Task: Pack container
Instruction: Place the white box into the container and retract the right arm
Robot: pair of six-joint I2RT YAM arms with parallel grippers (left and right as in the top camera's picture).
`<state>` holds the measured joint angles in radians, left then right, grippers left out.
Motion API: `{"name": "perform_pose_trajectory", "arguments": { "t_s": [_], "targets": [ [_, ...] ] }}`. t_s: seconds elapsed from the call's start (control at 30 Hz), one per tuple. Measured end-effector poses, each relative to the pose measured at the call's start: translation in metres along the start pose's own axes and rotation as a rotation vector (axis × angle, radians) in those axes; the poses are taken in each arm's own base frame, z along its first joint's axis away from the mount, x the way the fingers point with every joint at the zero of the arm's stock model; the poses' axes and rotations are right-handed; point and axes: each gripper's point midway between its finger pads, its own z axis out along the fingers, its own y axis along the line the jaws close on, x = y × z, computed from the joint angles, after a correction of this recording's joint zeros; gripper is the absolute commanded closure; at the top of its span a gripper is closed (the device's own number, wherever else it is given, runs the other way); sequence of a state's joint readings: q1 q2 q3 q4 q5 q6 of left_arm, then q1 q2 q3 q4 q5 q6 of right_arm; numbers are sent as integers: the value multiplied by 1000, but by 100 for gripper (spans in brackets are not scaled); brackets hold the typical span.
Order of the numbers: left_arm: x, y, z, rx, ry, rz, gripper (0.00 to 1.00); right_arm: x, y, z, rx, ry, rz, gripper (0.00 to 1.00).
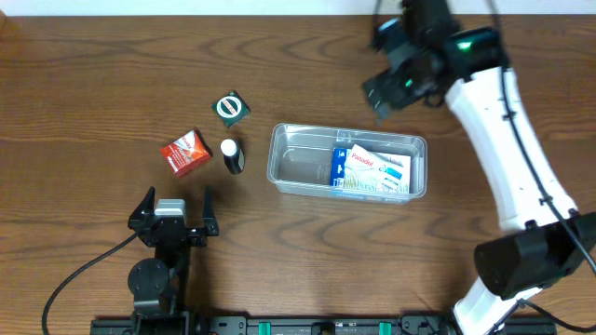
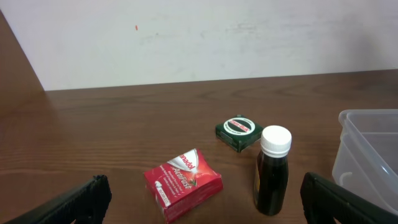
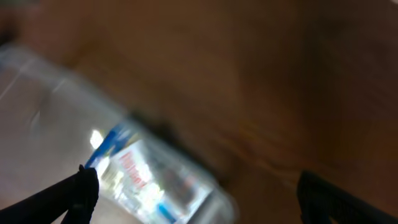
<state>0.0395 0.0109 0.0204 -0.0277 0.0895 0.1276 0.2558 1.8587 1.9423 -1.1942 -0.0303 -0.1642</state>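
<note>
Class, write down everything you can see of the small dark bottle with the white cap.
The bottle is small, dark brown and glossy, glass or plastic, closed by a ribbed white screw cap. It stands upright on the wooden table, between the red box and the clear container, with the green box beyond it. Only the table touches it.

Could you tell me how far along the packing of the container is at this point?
Done: a white-and-blue box lies in the container, at its right end. In hand: nothing; the right gripper hangs open near the far rim, and the left gripper is held open in front of the red box and the bottle. Left: the red box, the dark bottle and the green box are on the table outside it.
</note>
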Motion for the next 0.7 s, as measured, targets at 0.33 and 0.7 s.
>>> {"name": "perform_pose_trajectory", "arguments": {
  "t_s": [0.33, 0.7],
  "targets": [
    [0, 0, 0, 0, 0, 0, 2, 22, -131, -13, 193, -45, 374, 1],
    [-2, -2, 0, 12, -8, 0, 2, 39, -163, -20, 235, -39, 457, 1]
  ]
}}
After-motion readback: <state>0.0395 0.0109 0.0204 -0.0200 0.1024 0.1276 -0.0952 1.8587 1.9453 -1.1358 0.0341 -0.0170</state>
